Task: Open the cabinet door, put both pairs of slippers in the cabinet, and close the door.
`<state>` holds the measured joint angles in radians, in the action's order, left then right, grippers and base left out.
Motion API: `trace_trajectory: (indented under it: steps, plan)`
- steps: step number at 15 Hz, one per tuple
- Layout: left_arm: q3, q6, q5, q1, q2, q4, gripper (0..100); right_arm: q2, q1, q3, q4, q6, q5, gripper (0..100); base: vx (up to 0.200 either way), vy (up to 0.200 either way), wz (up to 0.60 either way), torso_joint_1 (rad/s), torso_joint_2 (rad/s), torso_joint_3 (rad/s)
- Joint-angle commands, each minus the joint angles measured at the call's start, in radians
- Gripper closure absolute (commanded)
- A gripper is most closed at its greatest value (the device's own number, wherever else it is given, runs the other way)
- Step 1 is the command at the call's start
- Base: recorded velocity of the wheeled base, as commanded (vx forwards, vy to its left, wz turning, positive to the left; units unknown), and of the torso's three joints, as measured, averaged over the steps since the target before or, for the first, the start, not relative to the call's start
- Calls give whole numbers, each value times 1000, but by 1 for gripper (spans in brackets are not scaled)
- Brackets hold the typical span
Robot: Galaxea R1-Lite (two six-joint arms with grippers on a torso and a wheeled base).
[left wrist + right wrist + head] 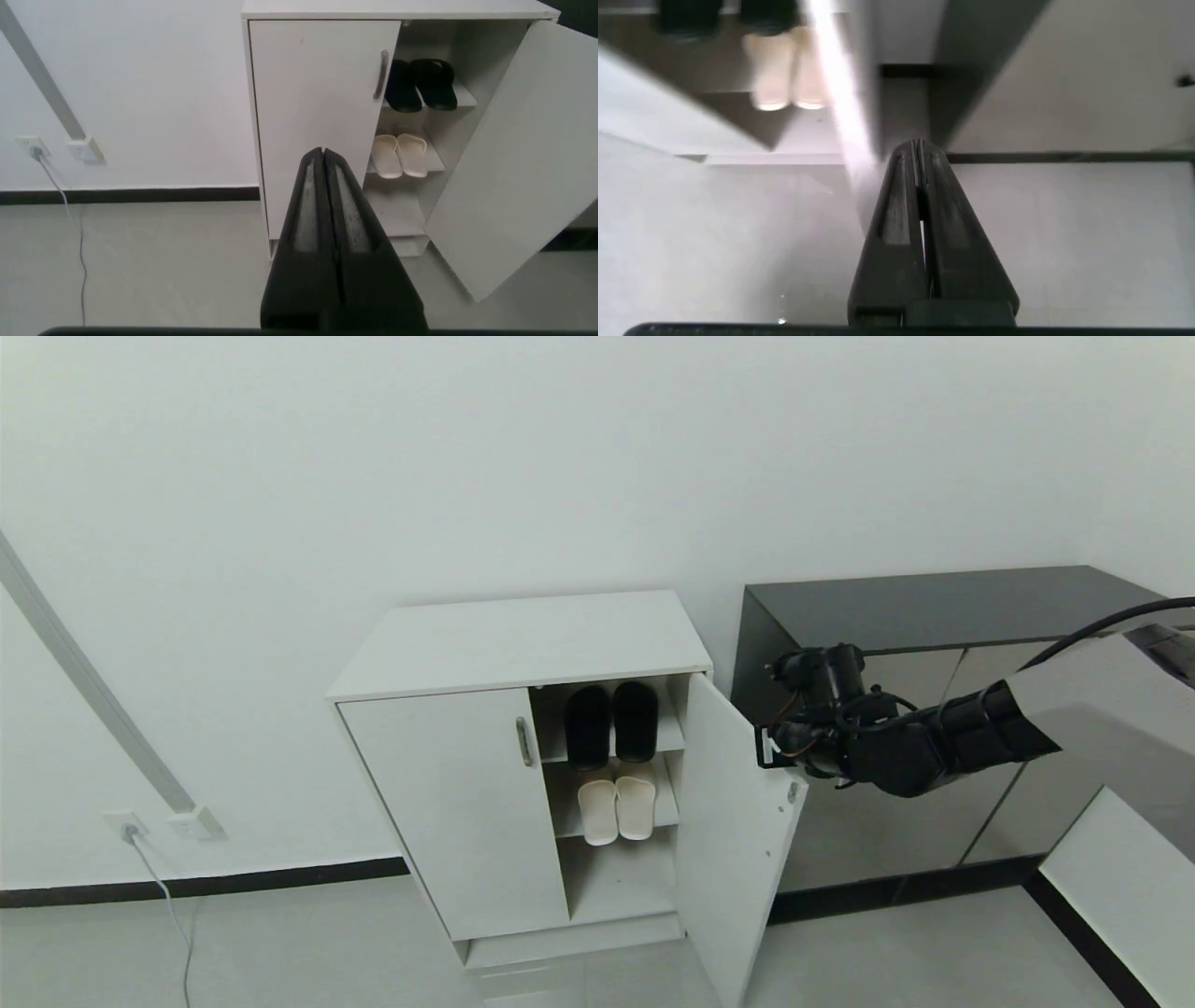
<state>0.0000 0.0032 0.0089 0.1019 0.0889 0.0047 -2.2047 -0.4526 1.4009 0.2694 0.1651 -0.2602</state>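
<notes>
Cabinet door (pixel 738 821) open; head view: right gripper (pixel 768 747) beside it

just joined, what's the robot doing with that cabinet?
Both pairs are already inside the white two-door cabinet: black slippers on the top shelf, cream slippers on the shelf below. Its right door stands open. The right gripper, jaws shut, sits by that door's upper outer edge; contact is unclear. The left gripper, jaws also shut and empty, faces the cabinet front. Only closing the door remains.

Left end effector (pixel 322 159) closed, right end effector (pixel 919 149) closed
</notes>
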Motion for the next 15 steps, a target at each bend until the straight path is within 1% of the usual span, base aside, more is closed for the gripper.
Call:
trace_trajectory:
  steps: [1, 4, 5, 7, 8, 12, 13, 15]
  plan:
    - [0, 0, 0, 1, 0, 0, 100, 43, -46, -45, 5, 8, 10, 100, 0, 0, 0, 0, 0, 0]
    - [0, 0, 0, 1, 0, 0, 100, 88, -136, -89, 16, 33, 19, 100, 0, 0, 0, 0, 0, 0]
    - [0, 0, 0, 1, 0, 0, 100, 102, -149, -109, 50, 34, 24, 100, 0, 0, 0, 0, 0, 0]
    - [0, 0, 0, 1, 0, 0, 100, 117, -163, -163, 168, 1, 21, 100, 0, 0, 0, 0, 0, 0]
    - [0, 0, 0, 1, 0, 0, 100, 134, -163, -194, 202, -24, 26, 100, 0, 0, 0, 0, 0, 0]
    - [0, -2, 0, 1, 0, 0, 100, 174, -201, -301, 268, -29, 32, 100, 0, 0, 0, 0, 0, 0]
    - [0, -2, 0, 1, 0, 0, 100, 189, -215, -333, 291, -30, 65, 100, 0, 0, 0, 0, 0, 0]
    - [0, -2, 2, 1, 0, 0, 100, 206, -215, -349, 297, -27, 87, 100, 0, 0, 600, -2, 2, 2]
